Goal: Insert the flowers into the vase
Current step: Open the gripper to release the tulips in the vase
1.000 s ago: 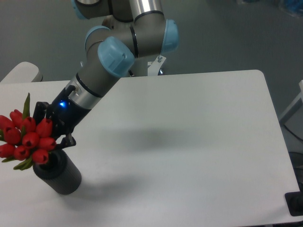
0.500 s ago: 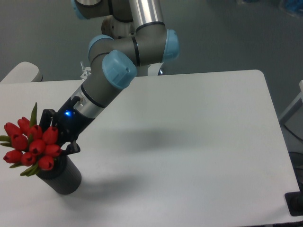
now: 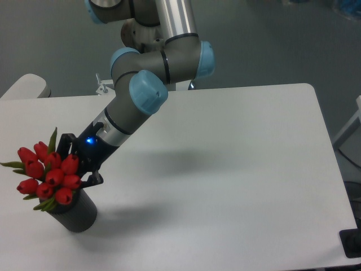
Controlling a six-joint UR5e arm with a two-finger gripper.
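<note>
A tight bunch of red tulip buds with green leaves, the flowers (image 3: 49, 176), leans to the left over the mouth of the dark grey cylindrical vase (image 3: 79, 214) at the table's front left. The stems are hidden behind the buds and the rim, so I cannot tell how deep they sit in the hole. My gripper (image 3: 76, 169) reaches in from the upper right and is shut on the bunch just above the vase, its black fingers (image 3: 93, 179) showing beside the buds.
The white table (image 3: 225, 169) stretches to the right, with its edges close to the vase at the front and left. A pale rounded object (image 3: 25, 86) lies off the table's far left corner. A black fixture (image 3: 352, 243) sits at the front right corner.
The gripper has carried the flowers to the right and slightly down, bringing the bunch more squarely over the vase's mouth. The vase has stayed in place.
</note>
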